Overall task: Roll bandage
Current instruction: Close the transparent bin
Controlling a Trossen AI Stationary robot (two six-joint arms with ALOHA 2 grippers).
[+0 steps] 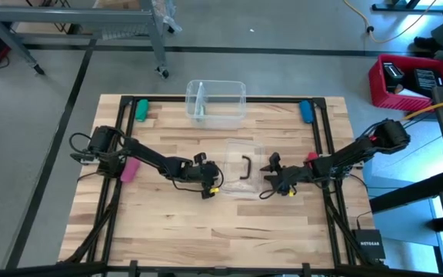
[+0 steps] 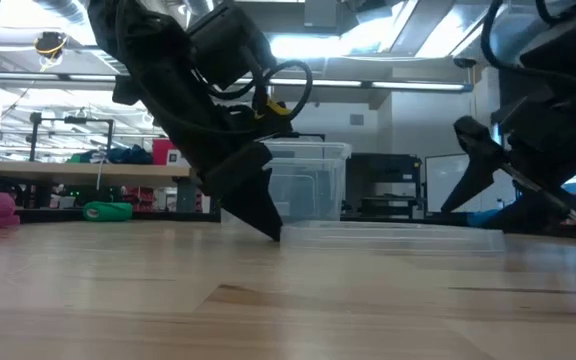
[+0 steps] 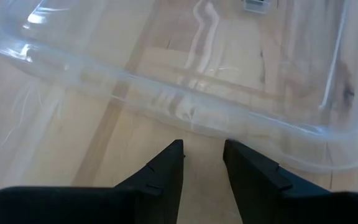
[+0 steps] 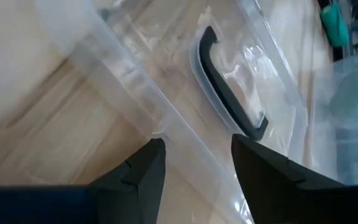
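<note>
Rolled bandages show on the table. A clear plastic lid (image 1: 233, 185) with a black handle (image 4: 229, 93) lies flat at the table's middle. My left gripper (image 1: 212, 188) stands open at the lid's left rim (image 3: 185, 115), slanting down, its fingertips (image 2: 271, 228) low by the tabletop. At the lid's right side my right gripper (image 1: 271, 183) is open too, its fingers (image 4: 151, 162) just short of the rim (image 4: 135, 102). Nothing lies between either pair of fingers.
A clear bin (image 1: 216, 102) stands at the far middle. A small green bandage roll lies far left, a blue one (image 1: 306, 111) far right, and a pink roll (image 1: 129, 169) by the left arm. Bare wood (image 1: 206, 231) fills the near half.
</note>
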